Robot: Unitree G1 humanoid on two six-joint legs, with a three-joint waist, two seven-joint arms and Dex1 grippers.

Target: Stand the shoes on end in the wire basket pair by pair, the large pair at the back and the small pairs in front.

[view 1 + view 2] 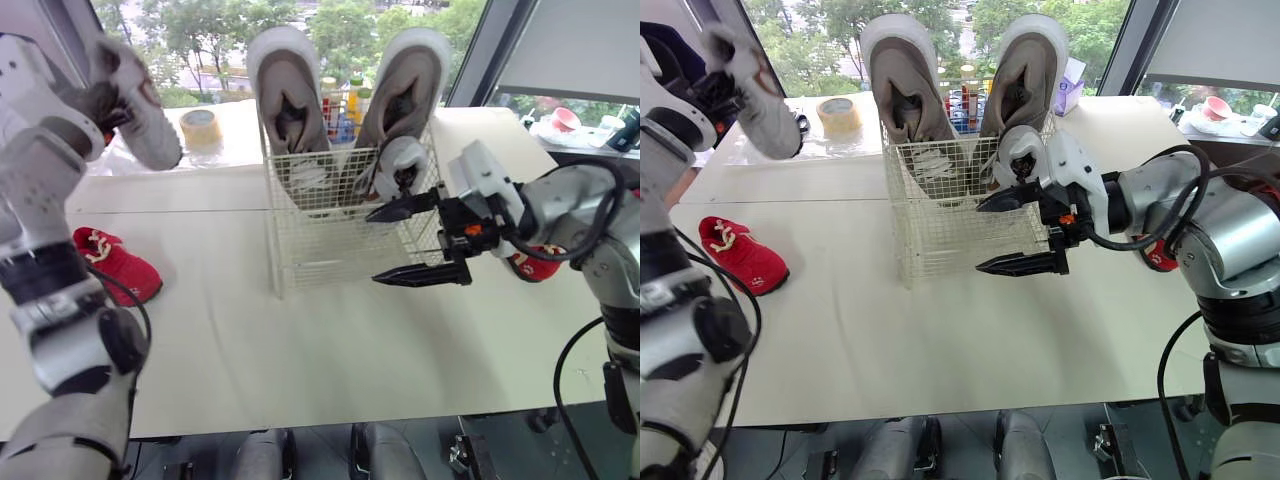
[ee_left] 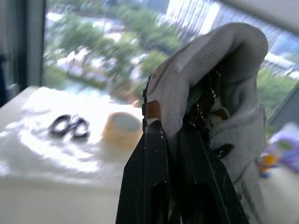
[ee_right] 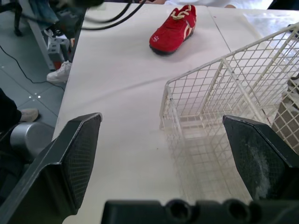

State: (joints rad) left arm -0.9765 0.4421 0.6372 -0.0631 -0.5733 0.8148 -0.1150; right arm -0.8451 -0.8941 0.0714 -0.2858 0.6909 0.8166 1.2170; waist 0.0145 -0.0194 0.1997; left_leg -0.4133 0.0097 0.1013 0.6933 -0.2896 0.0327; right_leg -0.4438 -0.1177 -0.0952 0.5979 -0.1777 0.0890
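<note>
A white wire basket stands mid-table. Two large beige shoes stand on end at its back. A small grey shoe stands in front of the right one. My left gripper is shut on another small grey shoe, held high at the far left above the table. My right gripper is open at the basket's front right corner with nothing between its fingers. One small red shoe lies on the table to the left. A second red shoe lies partly hidden behind my right arm.
A roll of tape and black scissors lie on the far table by the window. Bottles stand behind the basket. Cups and clutter sit at the far right. Open tabletop lies in front of the basket.
</note>
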